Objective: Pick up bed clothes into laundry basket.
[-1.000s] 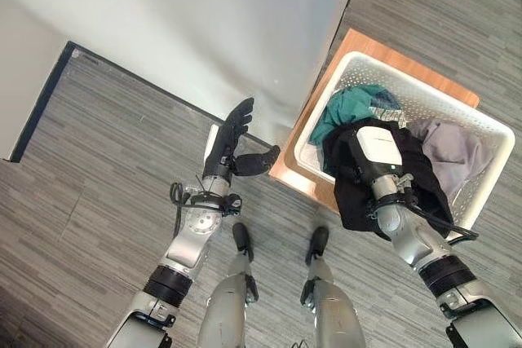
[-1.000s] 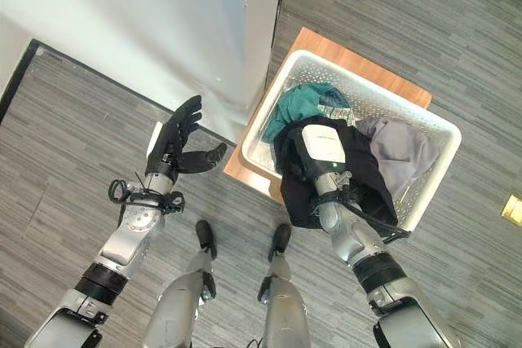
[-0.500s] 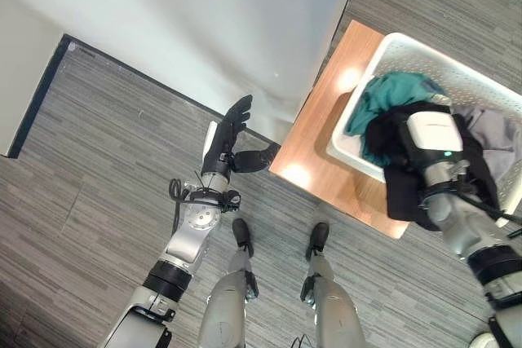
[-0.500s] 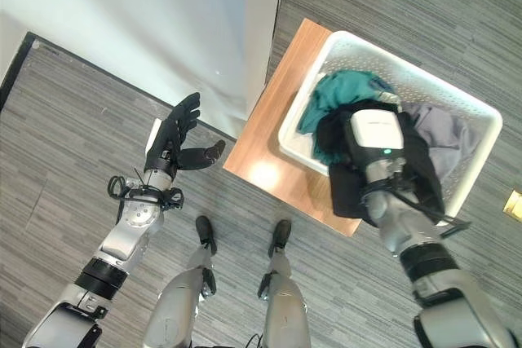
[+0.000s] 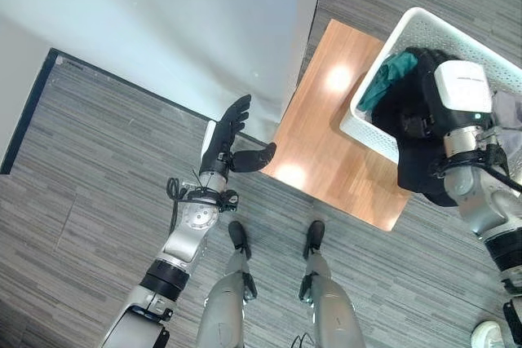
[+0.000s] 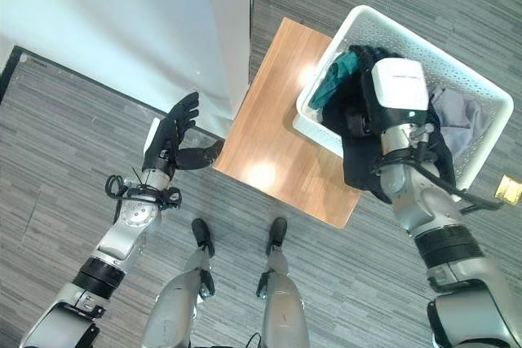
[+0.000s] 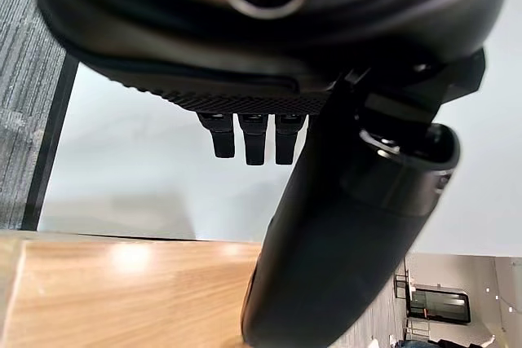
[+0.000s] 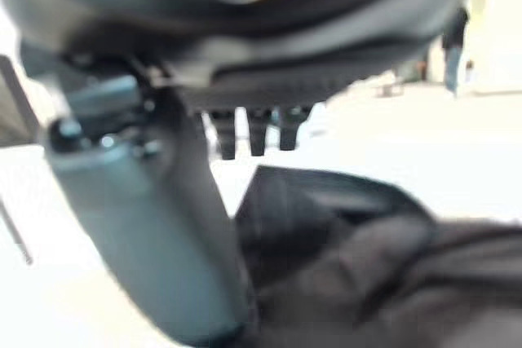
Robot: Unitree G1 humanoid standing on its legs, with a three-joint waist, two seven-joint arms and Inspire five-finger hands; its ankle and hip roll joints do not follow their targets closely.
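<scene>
The black garment point(image 6: 383, 156) hangs over the near rim of the white laundry basket point(image 6: 481, 95), directly under the right robot hand point(image 5: 432, 116), part inside and part trailing outside toward the wooden tabletop point(image 5: 326, 136). The right wrist view shows straight fingers point(image 8: 254, 132) above dark cloth; whether they hold it cannot be told. The left robot hand point(image 5: 231, 140) is open, empty and well apart.

Right hand point(image 8: 245, 30) occupies the upper edge of the right wrist view, with its thumb point(image 8: 139, 234) large in the foreground. A row of dark fingers point(image 8: 257, 132) extends straight, uncurled. Past them lies a dark garment point(image 8: 367, 266), bunched and folded against a pale, bright surface. A standing person point(image 8: 453, 46) is visible in the far background.
</scene>
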